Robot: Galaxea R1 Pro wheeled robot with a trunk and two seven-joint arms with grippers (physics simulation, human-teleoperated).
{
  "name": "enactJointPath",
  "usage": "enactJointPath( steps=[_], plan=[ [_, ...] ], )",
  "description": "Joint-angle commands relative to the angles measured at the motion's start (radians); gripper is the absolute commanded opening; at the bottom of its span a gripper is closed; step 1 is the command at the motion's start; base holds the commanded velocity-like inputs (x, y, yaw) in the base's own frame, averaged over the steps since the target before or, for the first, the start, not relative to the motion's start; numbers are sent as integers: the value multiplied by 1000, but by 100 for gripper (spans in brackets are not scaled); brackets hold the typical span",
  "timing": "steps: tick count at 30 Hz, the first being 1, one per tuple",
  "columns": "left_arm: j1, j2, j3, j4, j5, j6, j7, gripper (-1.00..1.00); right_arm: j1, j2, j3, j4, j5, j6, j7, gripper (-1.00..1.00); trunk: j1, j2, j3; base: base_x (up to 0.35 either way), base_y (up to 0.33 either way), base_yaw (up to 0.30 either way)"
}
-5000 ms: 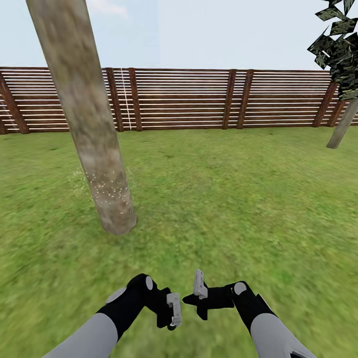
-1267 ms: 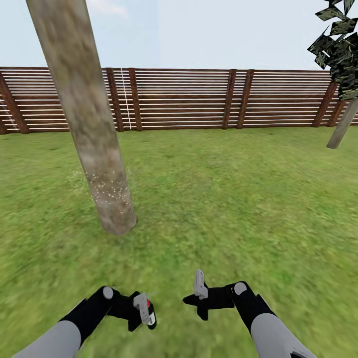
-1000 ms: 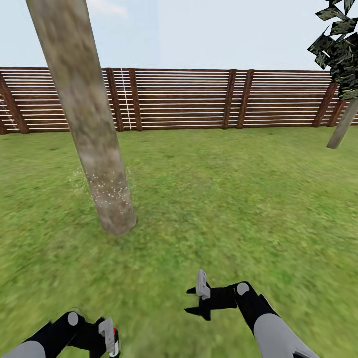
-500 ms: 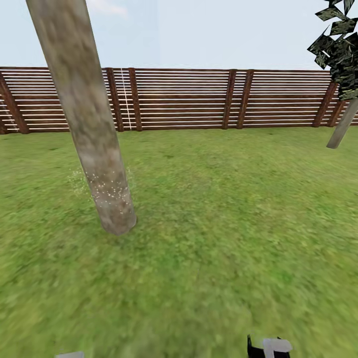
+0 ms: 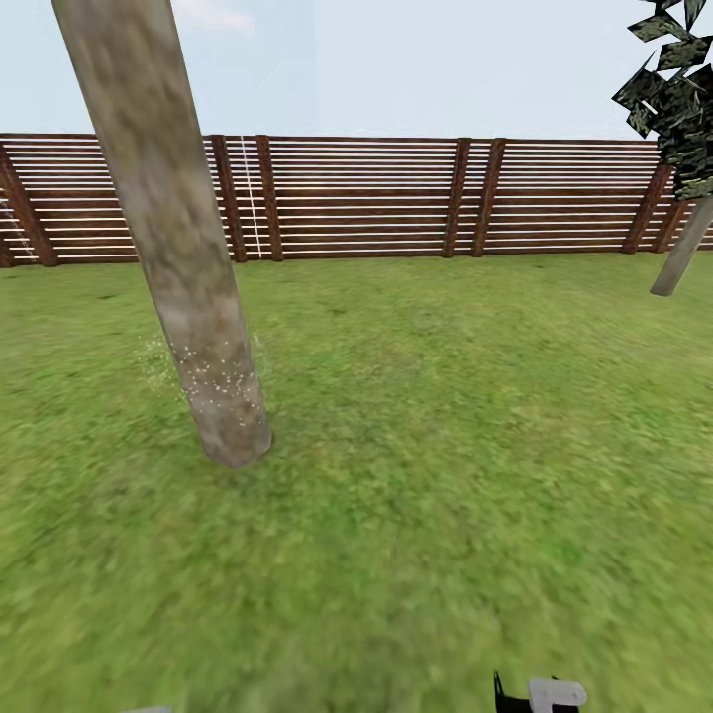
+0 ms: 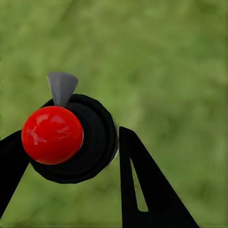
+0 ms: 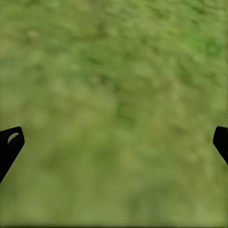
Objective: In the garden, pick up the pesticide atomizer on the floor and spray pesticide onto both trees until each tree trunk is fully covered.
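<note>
The pesticide atomizer (image 6: pixel 66 142) has a black round body, a red cap and a grey nozzle, seen from above over grass. My left gripper (image 6: pixel 71 159) is shut on it, one black finger on each side. The near tree trunk (image 5: pixel 173 228) rises thick and pale at the left of the head view. Whitish pesticide (image 5: pixel 213 376) specks cling around its lower part. The second tree (image 5: pixel 683 253) leans at the far right by the fence. My right gripper (image 7: pixel 114 142) is open over bare grass, and a piece of it (image 5: pixel 543 693) shows at the head view's lower edge.
A brown slatted fence (image 5: pixel 376 198) closes the lawn (image 5: pixel 446 416) at the back. Dark foliage (image 5: pixel 673 89) hangs at the upper right. Wide open grass lies between the two trunks.
Both arms have dropped towards the lower edge of the head view, the left one moving leftward with the atomizer. The trunk, specks and camera have not changed.
</note>
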Motion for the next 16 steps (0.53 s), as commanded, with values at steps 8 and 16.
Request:
enactJointPath(
  steps=[8,16],
  plan=[
    [0,-1,-11,15,8,-5,2,-100,0,1,-4,2,11,-1,-7,100,0,0,-1,0,0,0],
    [0,0,-10,14,10,-5,2,-100,0,1,-4,2,11,-1,-7,100,0,0,-1,0,0,0]
  ],
)
